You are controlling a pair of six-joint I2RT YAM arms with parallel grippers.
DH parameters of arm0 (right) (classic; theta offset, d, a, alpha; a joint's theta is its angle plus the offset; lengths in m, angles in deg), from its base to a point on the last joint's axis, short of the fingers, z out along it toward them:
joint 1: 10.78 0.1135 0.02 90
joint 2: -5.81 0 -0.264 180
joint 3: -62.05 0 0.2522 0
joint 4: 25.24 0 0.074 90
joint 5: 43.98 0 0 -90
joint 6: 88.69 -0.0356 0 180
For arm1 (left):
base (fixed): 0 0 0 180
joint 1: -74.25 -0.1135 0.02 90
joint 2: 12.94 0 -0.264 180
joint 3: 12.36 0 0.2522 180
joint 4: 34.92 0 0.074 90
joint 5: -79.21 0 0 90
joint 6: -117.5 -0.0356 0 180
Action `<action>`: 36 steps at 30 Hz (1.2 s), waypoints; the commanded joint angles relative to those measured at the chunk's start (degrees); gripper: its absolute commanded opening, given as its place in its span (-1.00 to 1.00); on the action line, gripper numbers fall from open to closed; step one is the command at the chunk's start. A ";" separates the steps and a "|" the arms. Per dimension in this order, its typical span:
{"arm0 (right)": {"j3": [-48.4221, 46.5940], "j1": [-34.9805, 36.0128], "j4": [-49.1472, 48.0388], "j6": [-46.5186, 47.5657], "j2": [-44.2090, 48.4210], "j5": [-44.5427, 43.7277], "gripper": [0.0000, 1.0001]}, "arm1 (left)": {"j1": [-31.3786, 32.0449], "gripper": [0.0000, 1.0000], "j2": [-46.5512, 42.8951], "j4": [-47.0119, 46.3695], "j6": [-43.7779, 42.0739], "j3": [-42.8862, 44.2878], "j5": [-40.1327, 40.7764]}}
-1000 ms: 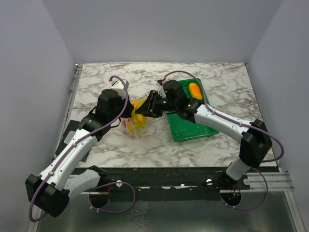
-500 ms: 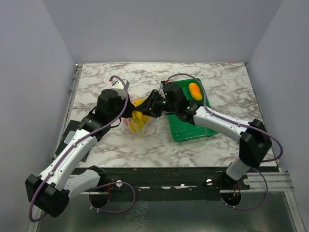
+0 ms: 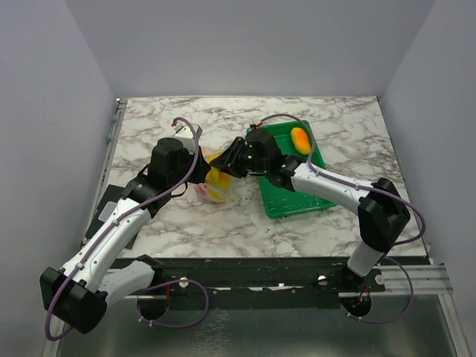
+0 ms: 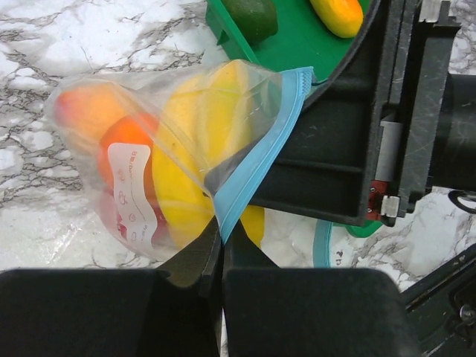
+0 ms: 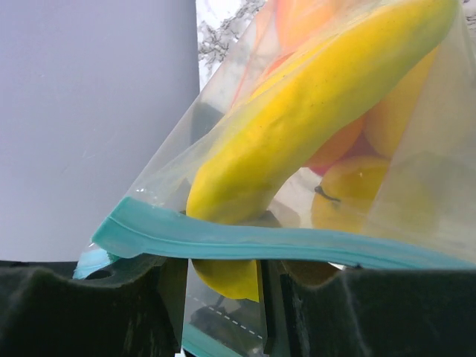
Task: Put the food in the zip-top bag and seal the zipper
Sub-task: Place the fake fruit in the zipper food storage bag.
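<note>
The zip-top bag [image 4: 126, 160] lies between both arms on the marble, clear and crinkly, with a white label and orange and yellow food inside. My left gripper [image 4: 221, 227] is shut on the zipper [image 4: 256, 149], the light blue strip, at its near end. My right gripper [image 5: 222, 279] is shut on the end of the yellow banana [image 5: 312, 111], which reaches past the zipper [image 5: 297, 245] into the open mouth of the bag. From above, the bag [image 3: 216, 184] sits between left gripper [image 3: 198, 168] and right gripper [image 3: 230, 163].
A green tray [image 3: 290, 197] lies right of the bag, under the right arm. It holds an orange-yellow piece [image 3: 300, 139] at its far end and a dark green piece [image 4: 249, 15]. Grey walls close off the table's back and sides.
The right gripper has moved lower with the banana, and the bag looks much the same. The left gripper has kept its pinch.
</note>
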 commanded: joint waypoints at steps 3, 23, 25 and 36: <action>0.85 1.45 -1.56 1.91 -2.52 -5.54 -0.99 | 0.26 -1.00 -0.38 -1.12 0.75 -0.54 -2.42; 1.55 1.82 3.20 9.34 5.68 -5.37 0.31 | 0.18 -1.00 -0.81 -0.86 0.71 -0.76 1.30; 1.66 1.82 4.36 10.50 7.00 -5.44 0.32 | 0.18 -1.00 -0.91 -0.84 0.67 -0.76 1.74; 2.94 1.82 10.60 16.14 13.70 -10.26 0.31 | 0.11 -1.00 -1.44 -0.78 0.71 -0.78 2.70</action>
